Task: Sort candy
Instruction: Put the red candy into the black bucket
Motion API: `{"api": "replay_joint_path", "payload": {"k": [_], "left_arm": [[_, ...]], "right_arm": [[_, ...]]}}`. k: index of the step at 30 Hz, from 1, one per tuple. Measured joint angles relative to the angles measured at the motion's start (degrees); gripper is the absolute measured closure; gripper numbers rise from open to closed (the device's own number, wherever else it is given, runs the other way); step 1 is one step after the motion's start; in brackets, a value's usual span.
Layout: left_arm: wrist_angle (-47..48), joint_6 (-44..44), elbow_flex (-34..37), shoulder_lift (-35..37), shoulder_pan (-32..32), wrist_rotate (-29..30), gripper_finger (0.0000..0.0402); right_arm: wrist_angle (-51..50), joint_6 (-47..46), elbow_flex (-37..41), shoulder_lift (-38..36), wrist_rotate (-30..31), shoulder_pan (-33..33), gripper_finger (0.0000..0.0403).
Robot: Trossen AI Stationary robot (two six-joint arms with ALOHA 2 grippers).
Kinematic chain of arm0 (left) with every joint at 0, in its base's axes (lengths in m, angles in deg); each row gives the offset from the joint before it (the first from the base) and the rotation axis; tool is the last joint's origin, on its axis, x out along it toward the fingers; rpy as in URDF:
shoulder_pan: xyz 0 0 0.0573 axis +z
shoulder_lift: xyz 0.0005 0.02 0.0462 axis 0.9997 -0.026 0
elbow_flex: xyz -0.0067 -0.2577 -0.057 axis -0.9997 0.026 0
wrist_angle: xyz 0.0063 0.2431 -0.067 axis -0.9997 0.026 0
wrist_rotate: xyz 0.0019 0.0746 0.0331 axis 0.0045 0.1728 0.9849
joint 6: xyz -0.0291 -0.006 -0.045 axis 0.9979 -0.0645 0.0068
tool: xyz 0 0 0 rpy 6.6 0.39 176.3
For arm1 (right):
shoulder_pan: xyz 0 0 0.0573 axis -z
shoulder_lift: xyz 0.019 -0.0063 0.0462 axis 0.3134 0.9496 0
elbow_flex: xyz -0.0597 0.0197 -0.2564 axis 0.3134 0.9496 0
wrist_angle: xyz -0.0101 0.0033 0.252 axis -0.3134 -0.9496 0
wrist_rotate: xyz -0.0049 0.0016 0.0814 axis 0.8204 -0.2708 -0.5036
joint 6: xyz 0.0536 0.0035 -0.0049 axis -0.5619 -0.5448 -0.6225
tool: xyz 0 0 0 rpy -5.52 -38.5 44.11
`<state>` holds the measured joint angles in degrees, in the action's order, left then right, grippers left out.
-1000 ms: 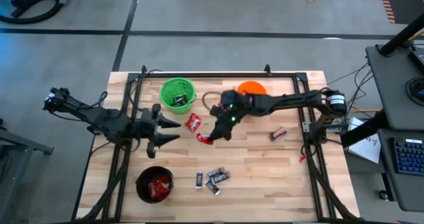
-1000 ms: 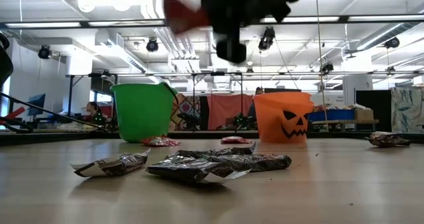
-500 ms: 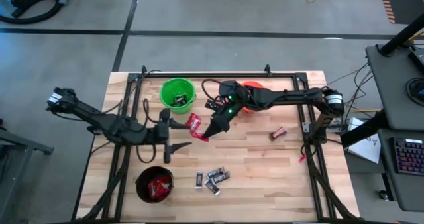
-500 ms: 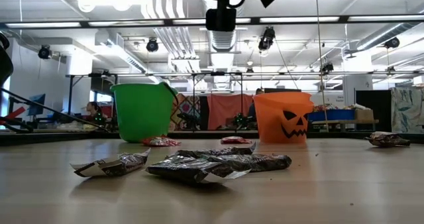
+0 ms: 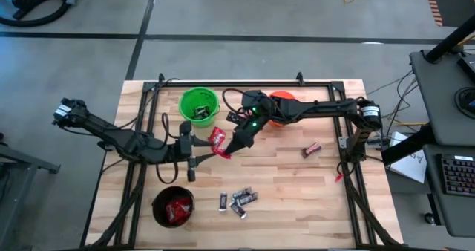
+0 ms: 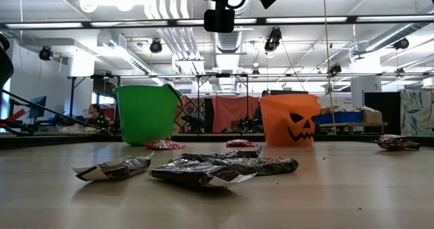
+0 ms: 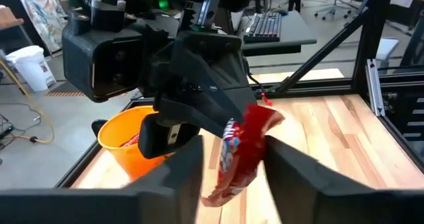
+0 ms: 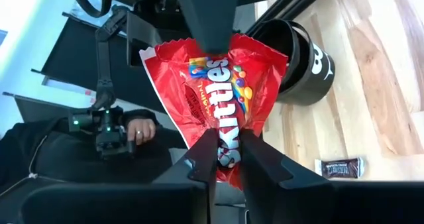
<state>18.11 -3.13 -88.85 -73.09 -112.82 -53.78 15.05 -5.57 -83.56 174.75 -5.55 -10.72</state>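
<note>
The candy in play is a red Skittles packet [image 8: 218, 85], shut in my right gripper [image 8: 228, 154] high above the table's middle [image 5: 226, 148]. My left gripper [image 7: 235, 164] has come in from the table's left, open, one finger on either side of the packet's free end [image 7: 232, 171]; whether they touch it I cannot tell. Another red packet [image 5: 216, 137] lies flat on the wood beneath. Black-silver bars [image 5: 239, 200] lie near the front, and a brown bar [image 5: 312, 148] lies at the right. My right gripper pinches one end of the packet [image 8: 228, 141] between its two fingers, which come nearly level from the table's right. The packet sticks out past the fingertips toward my left gripper, slants downward, and hangs clear of the table.
A green bucket [image 5: 199, 106] and an orange pumpkin bucket [image 5: 282, 100] stand at the back. A black bucket [image 5: 173, 206] holding red packets stands front left. A dark frame [image 5: 223, 82] runs round the wooden table. The low view shows the bars [image 6: 224, 167] close by.
My right gripper has risen with the red packet, out of the low view, and drifted toward the table's left. My left gripper has reached toward the table's right, rolling its wrist, until its fingers stand around the packet's free end.
</note>
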Motion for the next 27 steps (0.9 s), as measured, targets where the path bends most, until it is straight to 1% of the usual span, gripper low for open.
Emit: {"api": "replay_joint_path", "payload": {"k": [5,6,8,10,14,19,20,22,25,27], "left_arm": [[-0.1,-0.7,0.0,0.0,0.0,-0.1,0.0378],[0.0,-0.5,0.0,0.0,0.0,-0.2,0.0388],[0.0,0.1,0.0,0.0,0.0,-0.3,0.0387],[0.0,0.4,0.0,0.0,0.0,-0.3,0.0386],[0.6,0.5,0.0,0.6,0.0,-1.6,0.0397],[2.8,1.7,0.0,4.6,-1.1,-2.5,0.0400],[5.5,3.4,-0.5,5.6,-1.5,-3.6,0.0400],[14.1,9.6,-3.4,6.9,-2.2,-7.8,0.0400],[32.0,20.8,-10.6,6.3,-2.8,-15.1,0.0401],[43.3,26.5,-16.4,4.3,-3.7,-18.0,0.0401]], "right_arm": [[0.1,-0.6,0.0,0.0,2.2,0.0,0.0355],[-0.1,-1.7,0.0,0.0,2.8,0.0,0.0353],[0.0,-2.6,0.0,0.0,3.1,0.1,0.0343],[0.1,-2.6,0.0,0.0,3.4,0.1,0.0324],[0.1,-2.6,0.0,0.0,3.6,0.3,0.0273],[-0.1,-3.0,0.0,-0.4,3.6,1.1,0.0214],[-0.6,-3.1,0.0,-0.5,3.5,1.3,0.0205],[-1.9,-3.7,0.0,-0.5,3.0,1.8,0.0191],[-4.6,-2.9,0.0,-0.5,3.1,2.4,0.0177],[-5.8,-2.0,0.0,-0.6,3.1,2.7,0.0173]]}}
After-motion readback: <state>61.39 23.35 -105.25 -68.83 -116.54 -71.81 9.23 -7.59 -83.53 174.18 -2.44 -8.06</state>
